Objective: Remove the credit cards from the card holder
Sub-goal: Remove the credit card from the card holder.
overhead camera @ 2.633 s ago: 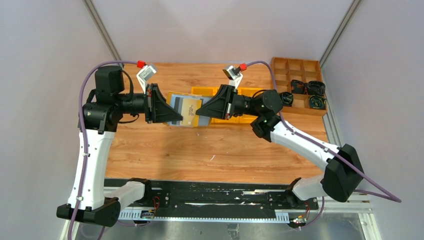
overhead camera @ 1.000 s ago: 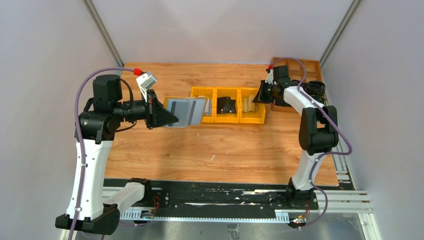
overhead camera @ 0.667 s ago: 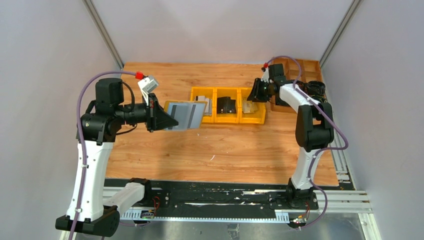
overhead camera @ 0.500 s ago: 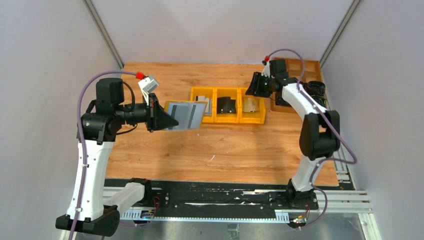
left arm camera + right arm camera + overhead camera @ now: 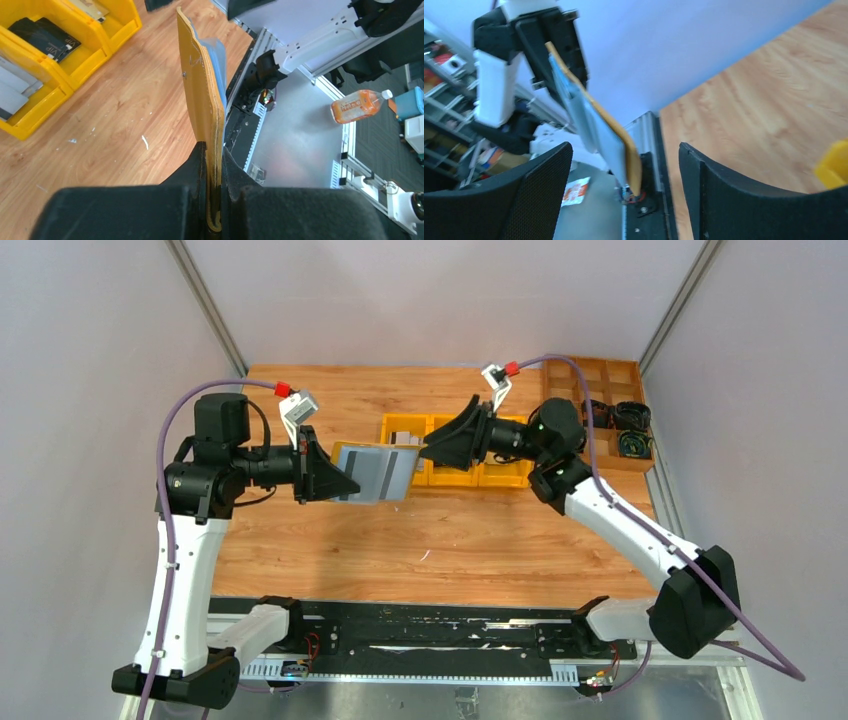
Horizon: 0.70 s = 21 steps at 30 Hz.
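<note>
Overhead: card holder (image 5: 378, 472) silvery; left wrist: mustard.

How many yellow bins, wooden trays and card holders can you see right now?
yellow bins: 3
wooden tray: 1
card holder: 1
Total: 5

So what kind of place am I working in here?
Probably a robotics lab test cell: a wooden table walled in by grey panels, yellow bins for sorting, and a black mounting rail at the near edge.
</note>
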### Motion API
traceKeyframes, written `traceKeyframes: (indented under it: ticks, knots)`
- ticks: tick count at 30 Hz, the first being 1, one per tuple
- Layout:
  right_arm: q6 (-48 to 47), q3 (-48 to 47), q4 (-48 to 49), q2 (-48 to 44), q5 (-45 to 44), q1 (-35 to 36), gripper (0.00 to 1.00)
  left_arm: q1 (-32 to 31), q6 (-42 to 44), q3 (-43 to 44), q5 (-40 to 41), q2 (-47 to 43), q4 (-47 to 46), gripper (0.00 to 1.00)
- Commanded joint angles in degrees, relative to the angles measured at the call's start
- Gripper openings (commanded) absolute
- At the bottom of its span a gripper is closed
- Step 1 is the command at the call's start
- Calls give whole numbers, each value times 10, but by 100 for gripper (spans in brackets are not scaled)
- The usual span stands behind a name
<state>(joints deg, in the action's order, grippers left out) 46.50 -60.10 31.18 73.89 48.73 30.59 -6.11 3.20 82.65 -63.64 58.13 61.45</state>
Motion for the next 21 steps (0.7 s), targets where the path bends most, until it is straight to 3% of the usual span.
traceKeyframes:
  ticks: [1, 10, 16, 18, 21]
  knots:
    - [88, 30, 179, -8, 50, 42, 81, 3, -3, 26, -48, 0, -4, 0]
    - [114, 51, 269, 19, 29, 115, 83, 3, -14, 38, -50, 1, -3, 0]
    - [113, 49, 269, 37, -25, 154, 79, 3, -14, 39, -48, 2, -4, 0]
    - [87, 45, 240, 36, -60, 171, 82, 3, -13, 40, -47, 1, -4, 0]
    - [-10, 13, 94, 20, -136, 204, 83, 3, -12, 38, -49, 0, -4, 0]
